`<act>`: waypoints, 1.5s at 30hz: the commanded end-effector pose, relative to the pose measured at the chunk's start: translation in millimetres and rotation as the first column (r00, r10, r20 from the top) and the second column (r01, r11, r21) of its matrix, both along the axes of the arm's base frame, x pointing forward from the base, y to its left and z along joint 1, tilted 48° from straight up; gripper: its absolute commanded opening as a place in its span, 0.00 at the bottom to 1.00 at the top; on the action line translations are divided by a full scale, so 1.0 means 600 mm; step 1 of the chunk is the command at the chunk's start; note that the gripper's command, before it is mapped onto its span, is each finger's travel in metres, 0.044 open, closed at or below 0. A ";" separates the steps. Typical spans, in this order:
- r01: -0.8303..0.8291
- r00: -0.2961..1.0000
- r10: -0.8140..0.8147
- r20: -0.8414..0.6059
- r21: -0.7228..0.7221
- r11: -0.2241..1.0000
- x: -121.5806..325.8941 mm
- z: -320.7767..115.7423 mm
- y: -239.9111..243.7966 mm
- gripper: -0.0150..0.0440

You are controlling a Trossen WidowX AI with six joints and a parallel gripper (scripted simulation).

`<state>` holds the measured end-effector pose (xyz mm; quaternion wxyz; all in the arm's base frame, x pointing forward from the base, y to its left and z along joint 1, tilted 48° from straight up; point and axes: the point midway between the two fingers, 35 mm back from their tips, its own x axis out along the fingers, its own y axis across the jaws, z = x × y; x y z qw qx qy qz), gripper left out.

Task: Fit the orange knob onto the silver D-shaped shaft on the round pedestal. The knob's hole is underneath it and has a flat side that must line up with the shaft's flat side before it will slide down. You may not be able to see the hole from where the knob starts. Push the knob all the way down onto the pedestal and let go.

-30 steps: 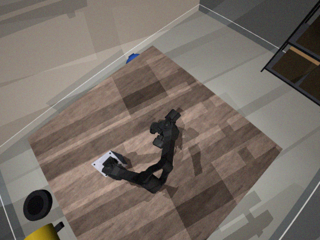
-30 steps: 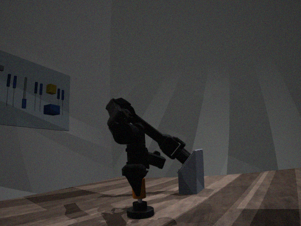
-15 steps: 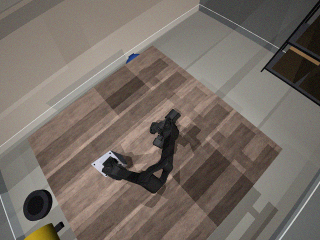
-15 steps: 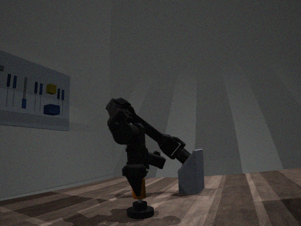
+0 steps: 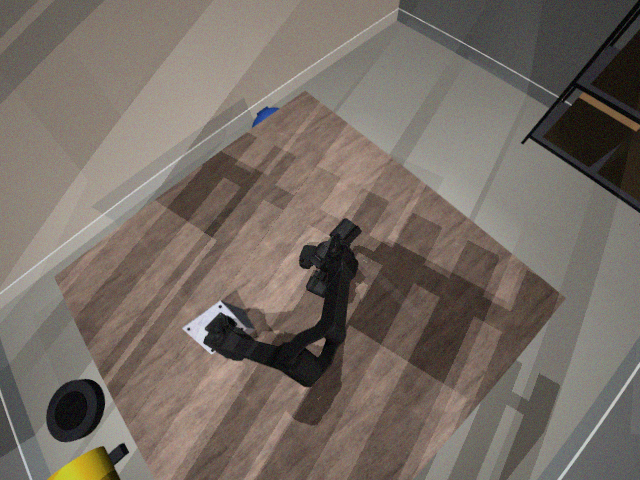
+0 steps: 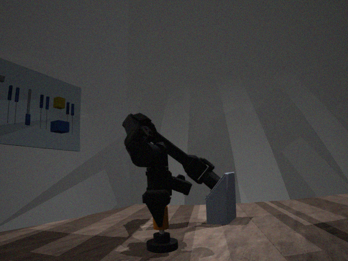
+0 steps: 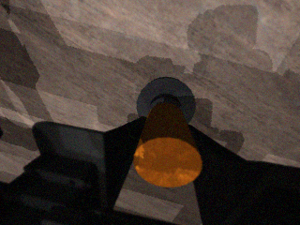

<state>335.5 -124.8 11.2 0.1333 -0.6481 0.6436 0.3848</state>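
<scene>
My gripper (image 6: 160, 224) (image 7: 165, 124) is shut on the orange knob (image 6: 166, 220) (image 7: 169, 162) and holds it upright over the round pedestal. In the top view the arm hides the knob and the pedestal. The dark round pedestal (image 6: 162, 245) (image 7: 146, 100) stands on the wooden table. A short piece of the silver shaft (image 6: 161, 231) shows between the knob's lower end and the pedestal's raised middle, so the knob is not against the pedestal. The knob's bottom is at or close to the shaft's top. The hole and the flat sides are hidden.
The arm's base is mounted on a light slanted block (image 5: 196, 328) (image 6: 222, 206) on the wooden table (image 5: 248, 408). Beyond the table's edge are a black round object (image 5: 75, 410), a yellow object (image 5: 87, 467) and a blue object (image 5: 265, 115). A tool board (image 6: 70, 140) is on the wall.
</scene>
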 end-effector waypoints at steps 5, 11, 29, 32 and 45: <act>0.013 1.000 -0.013 0.014 -0.002 1.000 0.000 -0.001 0.000 0.25; 0.037 0.999 -0.037 0.040 -0.006 0.999 0.000 -0.001 0.000 0.25; -0.002 1.000 0.002 -0.002 0.001 1.000 -0.002 -0.002 0.000 0.25; -0.021 1.000 0.021 -0.023 0.004 1.000 -0.002 -0.002 0.000 0.25; 0.040 0.998 -0.040 0.044 -0.007 0.999 -0.002 -0.013 -0.014 0.25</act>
